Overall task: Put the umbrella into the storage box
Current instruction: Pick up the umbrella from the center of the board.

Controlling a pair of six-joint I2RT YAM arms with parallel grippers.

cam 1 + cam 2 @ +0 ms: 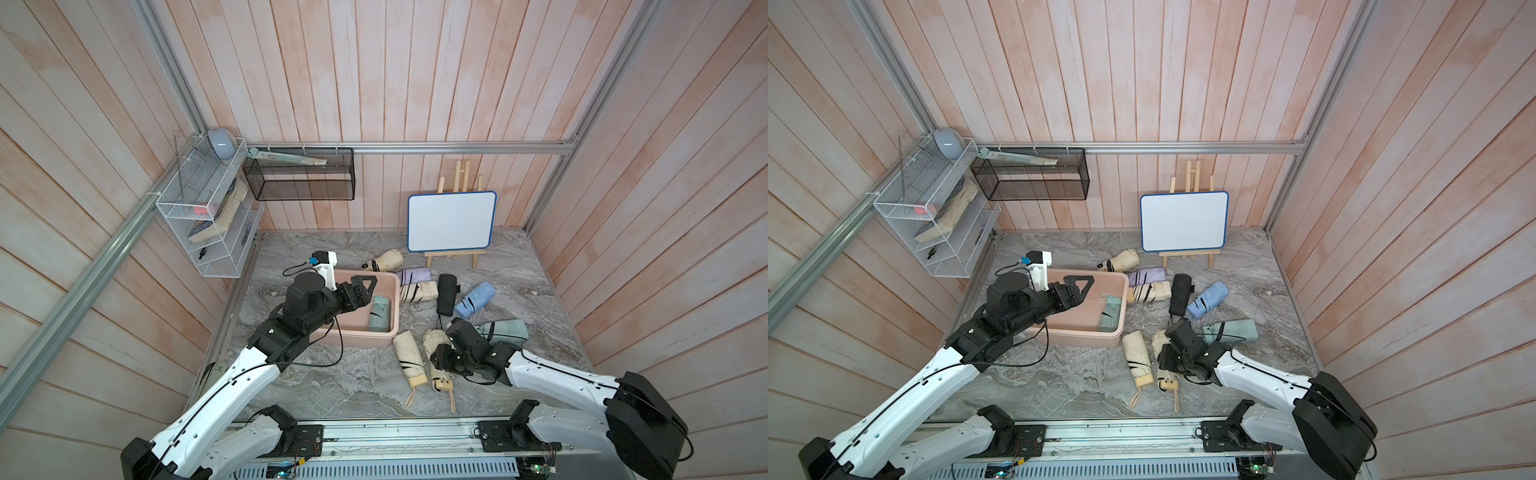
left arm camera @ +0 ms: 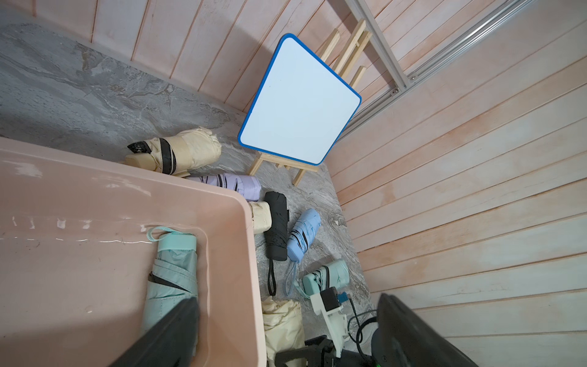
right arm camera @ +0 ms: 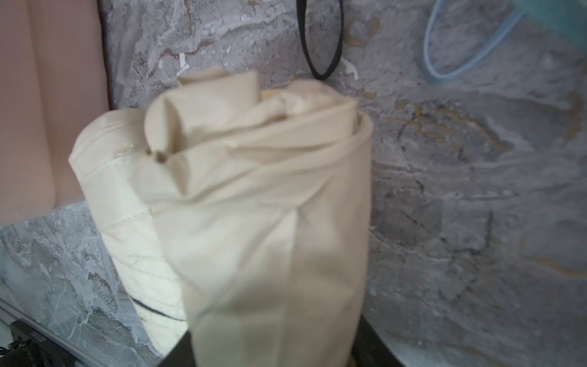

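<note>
Top views, hidden: in both top views the right gripper (image 1: 440,362) (image 1: 1168,360) hides its fingertips under its own black body, which also covers the middle of the cream umbrella (image 1: 433,338) (image 1: 1159,337), lower centre of the frame.
Top views, umbrella: you see it folded, cream cloth with a tan handle and wrist loop pointing at the bottom edge. It lies on the grey marbled table (image 1: 332,382), just beside a second cream umbrella (image 1: 409,353) and outside the storage box (image 1: 361,336) (image 1: 1075,337).
Top views, box: pale pink with rounded corners, centre-left. A mint umbrella (image 1: 380,312) lies inside along its right wall.
Top views, left gripper (image 1: 368,291): above the box, jaws spread, nothing between them.
Left wrist, cut off: its two dark fingers (image 2: 173,333) stand wide apart, only partly in frame. The right gripper is a black sliver at the frame edge, so you cannot read its jaws here.
Left wrist, box: the mint umbrella lies against the pink wall.
Right wrist, blur: the cream umbrella fills the frame, soft, its far end crumpled.
Right wrist, grip: dark finger edges flank it on both sides. You cannot tell whether they pinch the cloth.
Right wrist, cut off: a black strap loop (image 3: 320,47) and a blue strap loop (image 3: 460,60) lie on the table, their umbrellas out of frame.
</note>
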